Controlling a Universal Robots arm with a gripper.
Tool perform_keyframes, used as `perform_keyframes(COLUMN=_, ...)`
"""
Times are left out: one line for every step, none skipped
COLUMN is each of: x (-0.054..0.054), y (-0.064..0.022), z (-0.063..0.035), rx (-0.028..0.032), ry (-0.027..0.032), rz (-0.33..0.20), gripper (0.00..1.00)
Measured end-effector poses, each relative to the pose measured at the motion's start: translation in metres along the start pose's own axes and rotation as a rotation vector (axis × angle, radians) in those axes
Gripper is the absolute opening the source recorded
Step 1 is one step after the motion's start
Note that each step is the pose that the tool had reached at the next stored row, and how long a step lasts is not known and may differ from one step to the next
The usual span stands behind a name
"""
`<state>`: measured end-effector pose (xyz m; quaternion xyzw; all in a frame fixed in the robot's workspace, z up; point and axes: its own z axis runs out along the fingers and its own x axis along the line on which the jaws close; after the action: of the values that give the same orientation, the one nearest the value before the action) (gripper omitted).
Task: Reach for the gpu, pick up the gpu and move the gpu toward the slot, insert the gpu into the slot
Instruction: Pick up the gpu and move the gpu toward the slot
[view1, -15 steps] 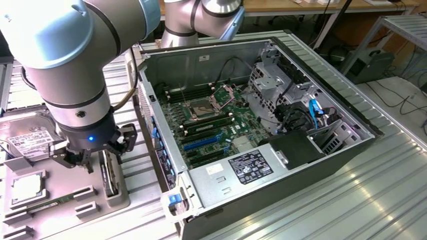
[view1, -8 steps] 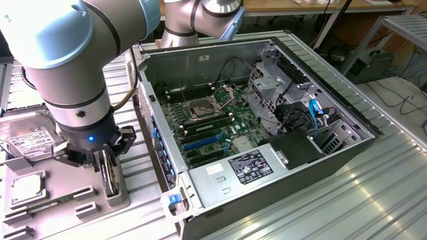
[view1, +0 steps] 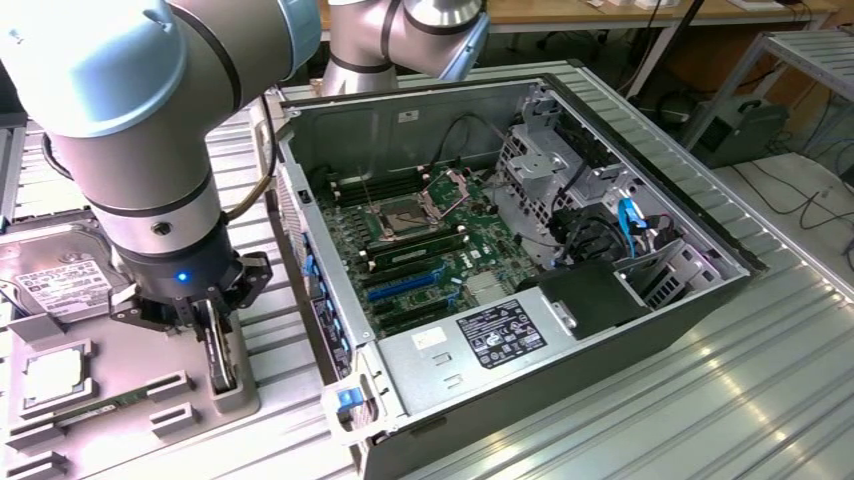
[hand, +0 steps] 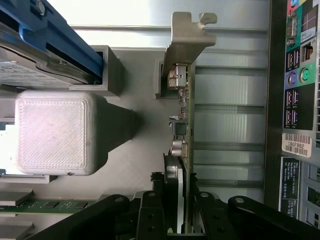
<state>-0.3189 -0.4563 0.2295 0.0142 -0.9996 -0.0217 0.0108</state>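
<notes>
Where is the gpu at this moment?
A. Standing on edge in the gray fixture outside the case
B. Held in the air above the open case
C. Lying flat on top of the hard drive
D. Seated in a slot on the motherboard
A: the gpu stands on edge in the gray fixture beside the computer case, with the gripper down at it.

1. Ribbed metal table (view1: 747, 400), glossy, with bright streaks of reflected light.
2. Wooden desk (view1: 601, 12), along the far edge of the scene.
3. Metal rack (view1: 817, 50), at the exterior view's right.
4. Dark box (view1: 738, 130) and loose cables (view1: 790, 195) on the pale floor (view1: 834, 165).
</notes>
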Motion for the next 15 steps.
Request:
perform_keyframes(x=0.0, y=0.0, z=0.0, rx=-0.0001, ry=0.0, rz=0.0, gripper=0.28)
perform_keyframes(x=0.0, y=0.0, z=0.0, rx=-0.0001, ry=0.0, rz=0.0, gripper=0.28)
perform_keyframes(x=0.0, y=0.0, z=0.0, rx=0.0, ry=0.0, rz=0.0, gripper=0.28)
perform_keyframes(x=0.0, y=0.0, z=0.0, rx=0.0, ry=0.0, rz=0.0, gripper=0.28)
perform_keyframes(x=0.0, y=0.0, z=0.0, rx=0.0, ry=0.0, rz=0.0, gripper=0.28)
perform_keyframes(x=0.0, y=0.0, z=0.0, rx=0.0, ry=0.0, rz=0.0, gripper=0.28)
perform_keyframes(x=0.0, y=0.0, z=0.0, rx=0.0, ry=0.0, rz=0.0, gripper=0.28)
perform_keyframes(x=0.0, y=0.0, z=0.0, rx=0.0, ry=0.0, rz=0.0, gripper=0.28)
perform_keyframes(x=0.0, y=0.0, z=-0.0002, rx=-0.0007, ry=-0.0001, rz=0.0, gripper=0.28)
perform_keyframes(x=0.0, y=0.0001, z=-0.002, rx=-0.001, ry=-0.0001, rz=0.0, gripper=0.28)
perform_keyframes(x=0.0, y=0.0002, z=-0.0052, rx=-0.0014, ry=-0.0001, rz=0.0, gripper=0.28)
perform_keyframes(x=0.0, y=0.0004, z=-0.0094, rx=-0.0021, ry=-0.0002, rz=0.0, gripper=0.28)
perform_keyframes(x=0.0, y=0.0007, z=-0.0142, rx=-0.0022, ry=-0.0002, rz=0.0, gripper=0.28)
perform_keyframes(x=0.0, y=0.0008, z=-0.0193, rx=-0.0022, ry=-0.0001, rz=0.0, gripper=0.28)
perform_keyframes(x=0.001, y=0.001, z=-0.0232, rx=-0.0023, ry=-0.0001, rz=0.0, gripper=0.28)
